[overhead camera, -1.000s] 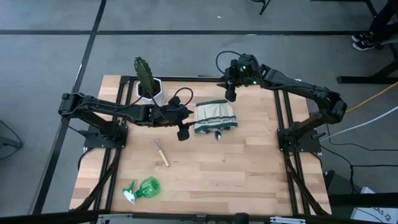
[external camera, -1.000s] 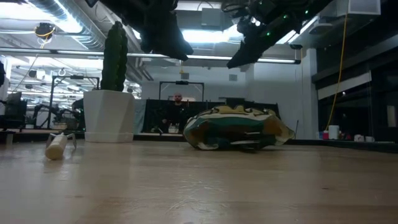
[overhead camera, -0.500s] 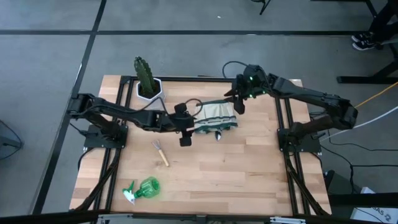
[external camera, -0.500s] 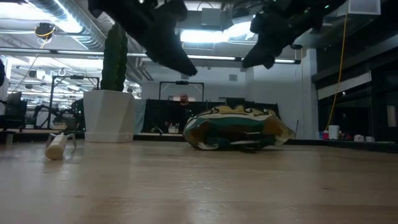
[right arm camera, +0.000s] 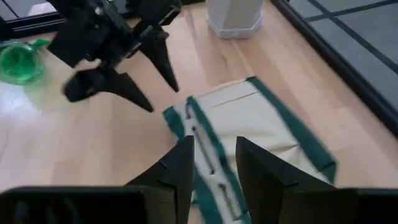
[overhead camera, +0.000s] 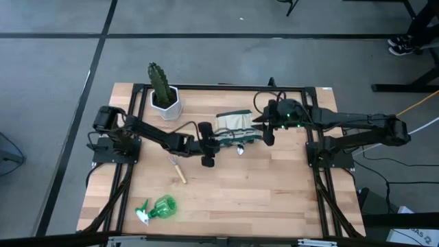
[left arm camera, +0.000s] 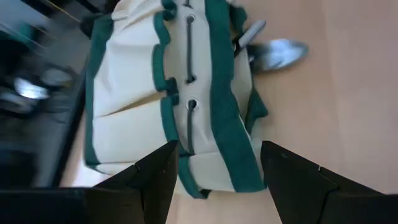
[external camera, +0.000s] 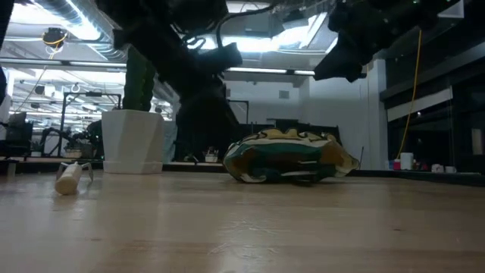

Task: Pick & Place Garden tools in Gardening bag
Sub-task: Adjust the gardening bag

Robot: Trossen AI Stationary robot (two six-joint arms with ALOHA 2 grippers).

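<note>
Bag first: your gardening bag [overhead camera: 233,130], cream with green trim, lies slumped on its side near the upper middle of the table [overhead camera: 274,199] in the overhead view. A silver trowel [left arm camera: 273,53] blade pokes out beside it in the left wrist view, so you can judge that tool as at least partly stowed. The pruners do not show anywhere.

Your left gripper [overhead camera: 207,152] sits just left of the bag, fingers spread wide and holding nothing. Your right gripper [overhead camera: 269,130] sits at the bag's right edge, fingers parted narrowly, also empty.

Two tools remain out. The wooden-handled rake [overhead camera: 178,168] lies lower left of the bag, and the green spray bottle [overhead camera: 159,208] lies well apart at the lower left of the frame. The cactus pot [overhead camera: 167,103] stands at upper left.
</note>
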